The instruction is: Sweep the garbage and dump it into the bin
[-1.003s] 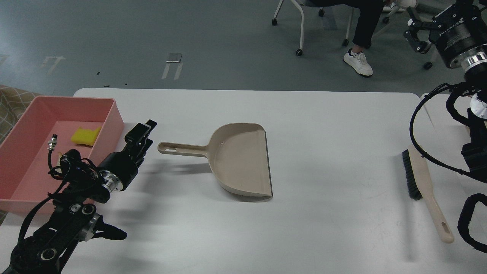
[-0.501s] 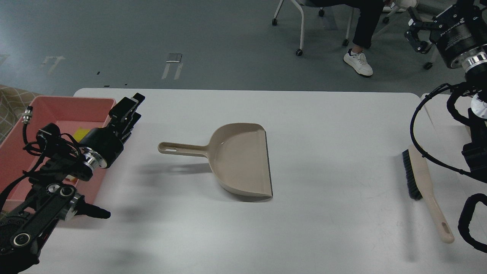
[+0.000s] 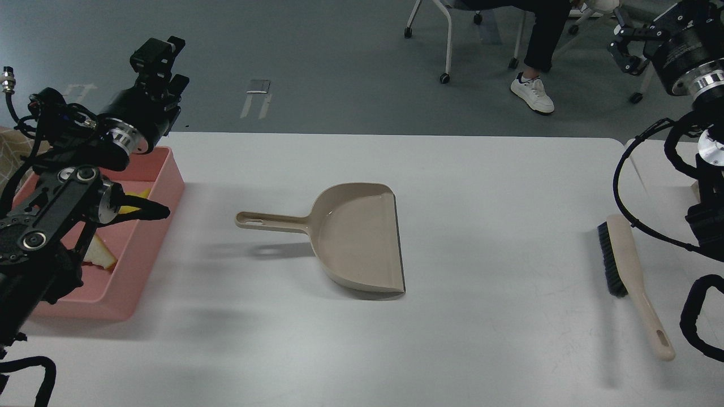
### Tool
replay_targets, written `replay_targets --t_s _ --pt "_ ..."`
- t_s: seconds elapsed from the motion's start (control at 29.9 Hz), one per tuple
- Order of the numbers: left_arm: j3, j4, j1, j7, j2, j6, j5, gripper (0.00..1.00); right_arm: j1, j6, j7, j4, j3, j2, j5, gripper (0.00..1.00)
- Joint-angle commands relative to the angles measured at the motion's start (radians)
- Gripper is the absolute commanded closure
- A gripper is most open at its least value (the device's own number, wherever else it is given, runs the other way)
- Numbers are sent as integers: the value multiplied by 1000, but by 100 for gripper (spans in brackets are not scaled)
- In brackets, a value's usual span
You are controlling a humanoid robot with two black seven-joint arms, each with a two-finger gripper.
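The pink bin [image 3: 153, 226] stands at the table's left edge, partly hidden by my left arm. Inside it I see part of the yellow sponge piece [image 3: 133, 201] and an off-white crusty strip [image 3: 103, 258]. The beige dustpan [image 3: 356, 237] lies empty in the middle of the table with its handle pointing left. My left gripper [image 3: 161, 62] is raised high above the bin's far right corner and holds nothing; its fingers are dark and hard to tell apart. My right gripper [image 3: 625, 53] is raised at the top right, partly cut off, away from the table.
The beige brush with black bristles [image 3: 622, 260] lies near the table's right edge, handle towards me. My right arm's cables hang beside it. A seated person's legs and chairs are on the floor beyond the table's far edge.
My left arm has lifted up and to the left, from beside the dustpan handle to high above the bin's far end. The dustpan, brush and right arm have stayed put.
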Motion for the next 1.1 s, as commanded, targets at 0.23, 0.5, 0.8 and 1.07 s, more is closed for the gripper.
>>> replay_targets --t_s 0.23,0.5,0.8,1.07 --pt "4 189 -213 21 -163 15 -1 27 161 -6 68 -157 -140 60 -17 0" --pt "283 356 -402 121 -275 225 -53 33 195 -18 68 -156 -140 165 -17 0" --pt "281 395 -416 -194 -403 216 -262 28 207 -44 68 -153 -140 181 -15 0" --pt "275 462 -430 -198 -412 58 -305 26 198 -42 68 -150 -136 175 -13 0"
